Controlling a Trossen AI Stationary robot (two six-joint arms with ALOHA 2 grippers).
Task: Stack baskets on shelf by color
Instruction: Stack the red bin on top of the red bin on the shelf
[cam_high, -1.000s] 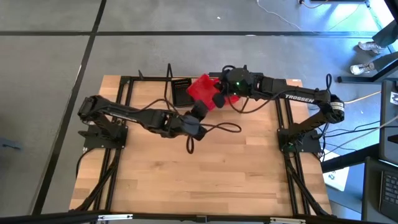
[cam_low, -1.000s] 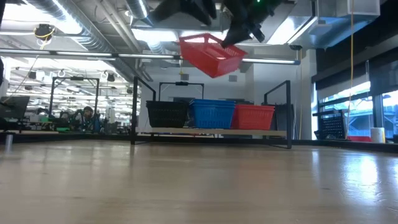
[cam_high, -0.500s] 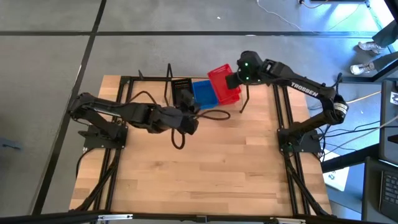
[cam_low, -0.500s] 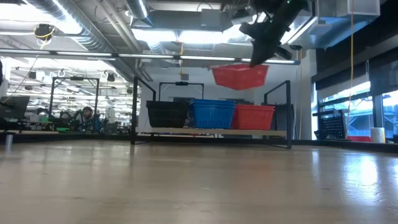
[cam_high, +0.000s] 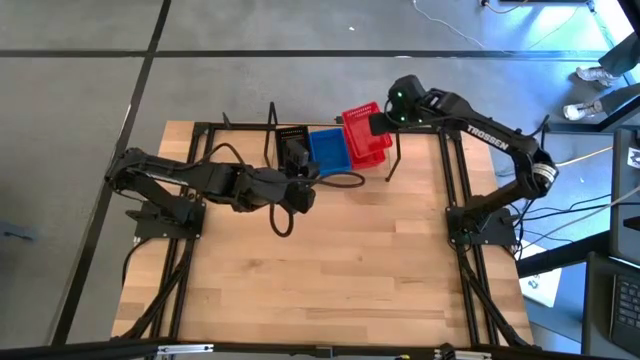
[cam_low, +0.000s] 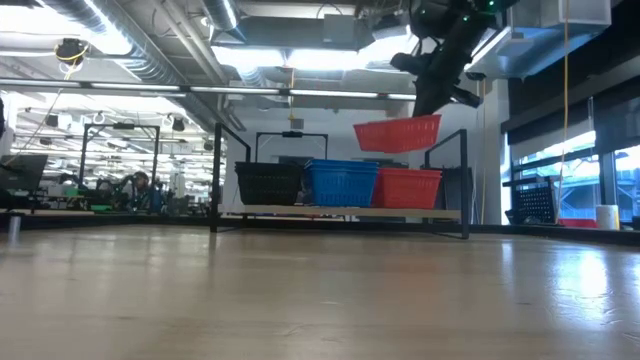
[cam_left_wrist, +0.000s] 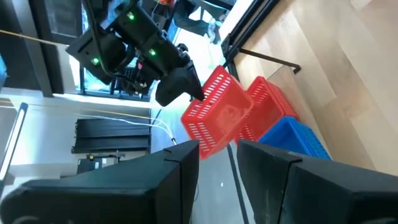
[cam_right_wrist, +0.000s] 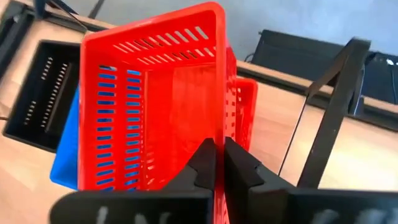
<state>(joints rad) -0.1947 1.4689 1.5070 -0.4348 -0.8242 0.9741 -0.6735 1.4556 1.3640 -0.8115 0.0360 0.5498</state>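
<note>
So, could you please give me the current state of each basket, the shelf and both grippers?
Red plastic mesh basket in the air: held by its rim, above the shelf's red basket.
Red basket on the shelf: resting upright.
Blue plastic mesh basket: upright, middle of shelf.
Black plastic mesh basket: upright on shelf.
Wooden slatted shelf: holds three baskets.
Right gripper: shut on the rim.
Left gripper: open, empty.

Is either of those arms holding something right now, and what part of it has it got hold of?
Yes. The right gripper pinches a red basket by the rim of one side wall, above the red stack on the shelf. The left gripper holds nothing.
</note>
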